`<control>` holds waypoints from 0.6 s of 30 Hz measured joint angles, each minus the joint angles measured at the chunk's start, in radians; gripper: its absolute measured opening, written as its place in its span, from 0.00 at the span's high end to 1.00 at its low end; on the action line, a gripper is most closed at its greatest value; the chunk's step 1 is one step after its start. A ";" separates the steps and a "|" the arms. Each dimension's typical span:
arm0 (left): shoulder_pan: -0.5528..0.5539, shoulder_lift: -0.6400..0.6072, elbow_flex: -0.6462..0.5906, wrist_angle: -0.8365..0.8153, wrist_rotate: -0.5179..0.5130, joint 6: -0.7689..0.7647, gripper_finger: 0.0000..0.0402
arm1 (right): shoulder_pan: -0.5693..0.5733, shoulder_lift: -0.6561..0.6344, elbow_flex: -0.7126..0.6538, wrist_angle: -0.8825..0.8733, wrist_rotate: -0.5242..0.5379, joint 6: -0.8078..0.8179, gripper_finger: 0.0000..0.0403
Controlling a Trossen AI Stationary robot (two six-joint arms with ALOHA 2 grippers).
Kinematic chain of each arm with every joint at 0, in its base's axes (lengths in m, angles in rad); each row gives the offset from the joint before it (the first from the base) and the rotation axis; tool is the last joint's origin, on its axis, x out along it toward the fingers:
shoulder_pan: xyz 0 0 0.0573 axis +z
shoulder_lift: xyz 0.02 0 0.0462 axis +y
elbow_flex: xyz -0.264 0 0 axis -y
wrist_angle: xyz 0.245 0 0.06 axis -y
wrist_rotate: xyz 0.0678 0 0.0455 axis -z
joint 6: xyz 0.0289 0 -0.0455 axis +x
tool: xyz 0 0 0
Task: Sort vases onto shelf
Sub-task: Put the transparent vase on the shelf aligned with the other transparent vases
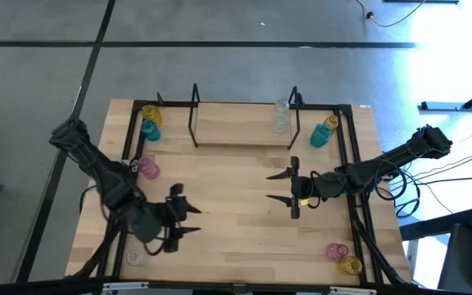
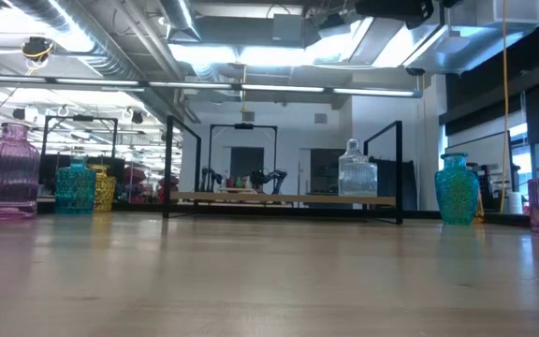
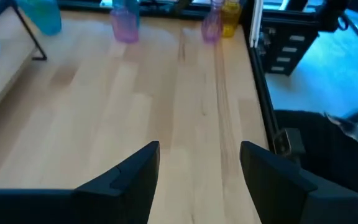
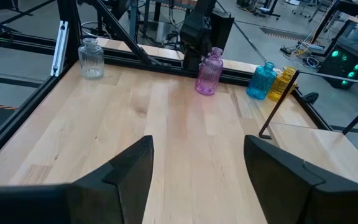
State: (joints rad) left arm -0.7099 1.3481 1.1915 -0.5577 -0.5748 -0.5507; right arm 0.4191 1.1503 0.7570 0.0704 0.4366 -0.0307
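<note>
One clear vase [image 1: 281, 115] on shelf [image 1: 236, 129]; other vases scattered on table [image 1: 236, 246]; left gripper [image 1: 188, 221] and right gripper [image 1: 279, 187] half open, empty.

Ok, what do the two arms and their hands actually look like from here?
Both arms are dark, nearly black, jointed links. The left hand and right hand each end in two flat, pointed black fingers, wedge-shaped in the wrist views. Thin cables trail from the right arm's base, and a small yellow spot shows at its wrist.
</note>
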 joint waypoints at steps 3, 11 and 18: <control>0.047 0.024 0.001 0.042 0.073 0.036 0.46 | 0.000 0.000 0.000 0.000 0.000 0.000 0.41; 0.098 0.167 0.251 -0.207 0.172 -0.005 0.50 | 0.000 0.000 0.000 0.001 0.001 -0.003 0.41; 0.047 0.318 0.493 -0.698 0.305 -0.411 0.54 | 0.000 0.000 0.000 -0.002 0.001 -0.001 0.41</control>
State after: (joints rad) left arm -0.6626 1.6663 1.6844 -1.2554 -0.2693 -0.9622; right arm 0.4187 1.1503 0.7567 0.0686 0.4372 -0.0319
